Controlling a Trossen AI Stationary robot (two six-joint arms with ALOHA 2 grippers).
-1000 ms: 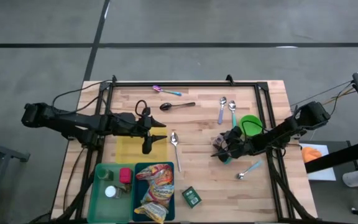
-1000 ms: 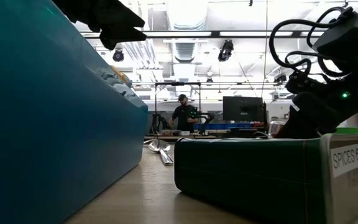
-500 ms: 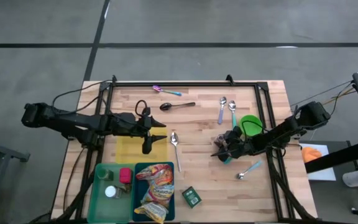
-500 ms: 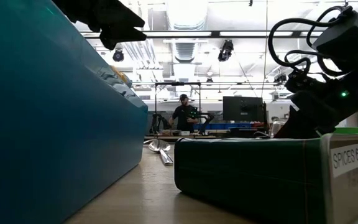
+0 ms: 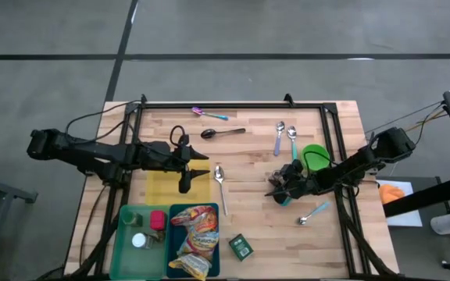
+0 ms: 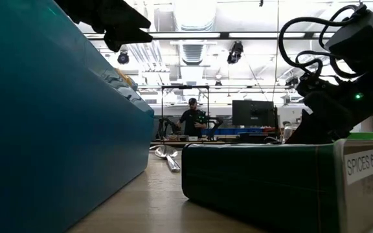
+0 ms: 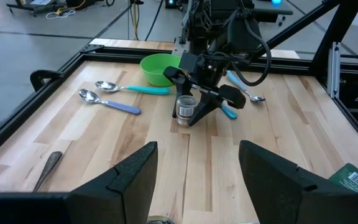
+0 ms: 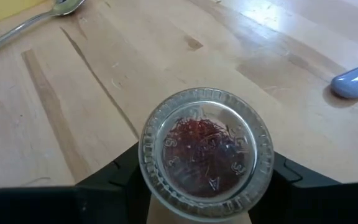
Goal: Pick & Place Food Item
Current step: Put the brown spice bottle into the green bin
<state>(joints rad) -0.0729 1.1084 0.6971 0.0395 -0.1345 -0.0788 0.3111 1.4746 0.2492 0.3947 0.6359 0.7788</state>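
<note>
- Two grippers show. The right gripper (image 7: 188,115) is low on the table's right half, its fingers (image 8: 107,180) set either side of the jar (image 8: 207,152) and seemingly pressed to its glass. The left gripper (image 5: 186,181) hangs over the yellow mat (image 5: 156,187) with jaws spread and nothing between them.
- The jar, a small glass one with red threads inside, stands upright on the table (image 5: 248,156), just beside the green bowl (image 7: 157,67) and a teal-handled spoon (image 7: 229,112).
- Slip: the wall is smooth and round. If the pads hold only near the rim or off centre, the jar could twist or drop on the lift.
- Tip: if one finger meets the jar before the other, it may be shoved sideways and fall over, since it is narrow.
- Snag: the spoon lies right at the fingers. A finger dragging across it could flick it or unsettle the grip.
- Bowl: it sits close behind, so a lift that swings that way may knock it.
- Carry: the bins (image 5: 127,234) lie across the table, beside the left arm. A straight path there risks meeting that arm.
- Release: letting go high above a bin might make the glass bounce or land on its side.
</note>
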